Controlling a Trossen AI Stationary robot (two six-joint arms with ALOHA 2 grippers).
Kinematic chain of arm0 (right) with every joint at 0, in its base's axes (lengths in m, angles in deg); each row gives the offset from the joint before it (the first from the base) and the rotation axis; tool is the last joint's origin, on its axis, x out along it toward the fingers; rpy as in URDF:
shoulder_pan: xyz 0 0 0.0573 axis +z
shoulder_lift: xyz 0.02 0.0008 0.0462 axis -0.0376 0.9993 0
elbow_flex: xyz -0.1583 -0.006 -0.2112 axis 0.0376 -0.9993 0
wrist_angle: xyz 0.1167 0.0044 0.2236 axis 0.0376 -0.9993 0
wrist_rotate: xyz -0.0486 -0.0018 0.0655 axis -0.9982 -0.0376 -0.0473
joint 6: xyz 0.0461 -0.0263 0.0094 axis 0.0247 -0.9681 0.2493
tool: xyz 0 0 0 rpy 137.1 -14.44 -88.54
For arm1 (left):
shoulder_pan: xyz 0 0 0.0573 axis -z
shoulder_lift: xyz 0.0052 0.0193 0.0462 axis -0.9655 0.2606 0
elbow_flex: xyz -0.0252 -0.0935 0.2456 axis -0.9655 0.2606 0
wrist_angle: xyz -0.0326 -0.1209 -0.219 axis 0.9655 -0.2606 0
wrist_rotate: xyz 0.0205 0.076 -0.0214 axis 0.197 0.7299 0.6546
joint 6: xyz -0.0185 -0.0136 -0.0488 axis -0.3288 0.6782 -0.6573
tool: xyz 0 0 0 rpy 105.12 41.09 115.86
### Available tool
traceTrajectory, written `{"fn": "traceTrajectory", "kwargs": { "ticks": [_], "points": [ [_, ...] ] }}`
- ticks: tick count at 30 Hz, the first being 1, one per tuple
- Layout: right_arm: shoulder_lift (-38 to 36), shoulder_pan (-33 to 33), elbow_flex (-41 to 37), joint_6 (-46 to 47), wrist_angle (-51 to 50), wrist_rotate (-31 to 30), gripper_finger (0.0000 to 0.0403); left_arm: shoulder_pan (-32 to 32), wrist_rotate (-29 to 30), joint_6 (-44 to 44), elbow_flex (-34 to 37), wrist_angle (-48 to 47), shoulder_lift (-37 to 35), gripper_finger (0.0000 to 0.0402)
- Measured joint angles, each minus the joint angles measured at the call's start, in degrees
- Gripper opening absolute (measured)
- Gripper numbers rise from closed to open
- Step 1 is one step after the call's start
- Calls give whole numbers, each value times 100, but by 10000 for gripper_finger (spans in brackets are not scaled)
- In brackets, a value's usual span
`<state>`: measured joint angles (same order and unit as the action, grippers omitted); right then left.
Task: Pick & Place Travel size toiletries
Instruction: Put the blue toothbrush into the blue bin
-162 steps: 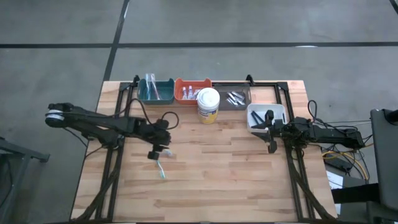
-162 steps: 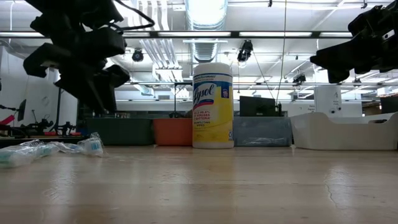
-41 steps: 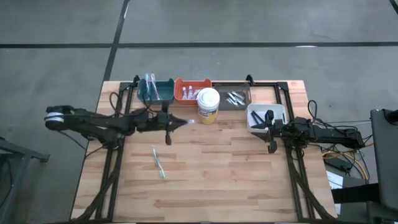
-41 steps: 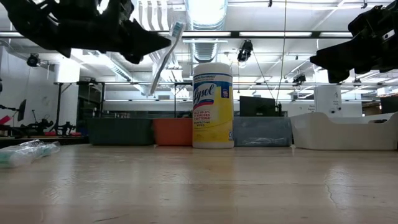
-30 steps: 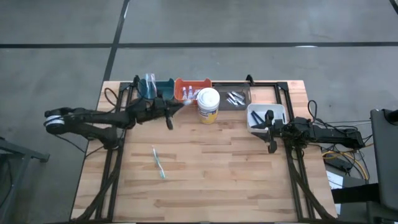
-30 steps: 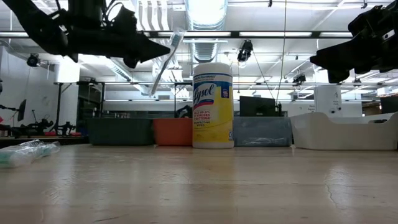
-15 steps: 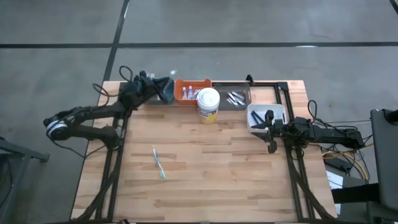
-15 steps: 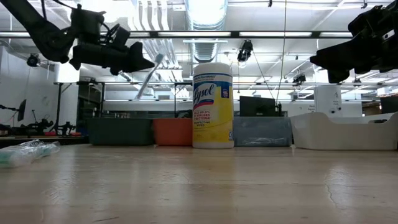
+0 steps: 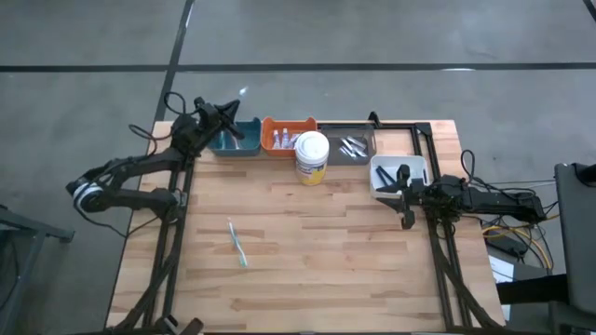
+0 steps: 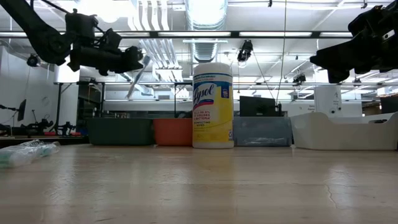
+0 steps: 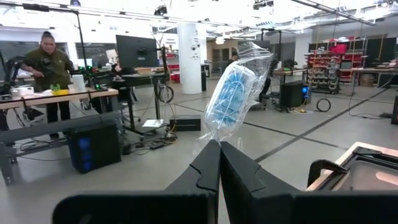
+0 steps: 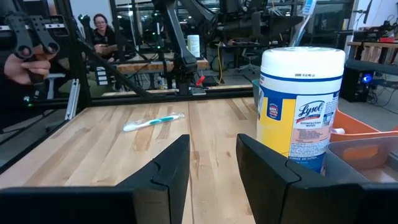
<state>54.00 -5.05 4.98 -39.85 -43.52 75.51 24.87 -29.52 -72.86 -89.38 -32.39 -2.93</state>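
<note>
Left gripper (image 11: 219,163) is clamped tight on a wrapped toothbrush (image 11: 232,99), raised over the teal bin (image 9: 237,138) at the wooden table's (image 9: 307,251) far-left edge. Right gripper (image 12: 211,163) hangs open by the white bin (image 9: 399,174).

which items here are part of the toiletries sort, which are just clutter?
Job:
- wrapped blue toothbrush in the left gripper, above the teal bin
- teal toothbrush lying on the wooden table
- small tubes in the orange bin

Lying about:
- white-lidded yellow wipes canister
- right gripper, idle, open
</note>
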Motion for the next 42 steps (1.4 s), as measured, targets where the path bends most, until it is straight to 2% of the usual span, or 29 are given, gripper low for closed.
{"fn": "traceTrajectory", "kwargs": {
  "ticks": [5,11,19,25,36,42],
  "points": [
    [0,0,0,0,-1,0,130,-2,-4,-2,-150,2,202,12],
    [1,-1,0,-7,-1,-1,130,-2,16,-121,-411,-16,879,12],
    [0,0,2,2,-1,-2,130,-140,744,-616,-710,-57,1671,12],
    [1,-2,1,-4,-1,-1,130,-356,796,-1318,-789,-235,2058,12],
    [0,0,2,-7,-1,-2,130,-593,801,-2380,-782,-692,2423,12],
    [0,-1,1,-1,-1,-1,130,-607,1019,-2757,-778,-865,2427,12]
  ]
}}
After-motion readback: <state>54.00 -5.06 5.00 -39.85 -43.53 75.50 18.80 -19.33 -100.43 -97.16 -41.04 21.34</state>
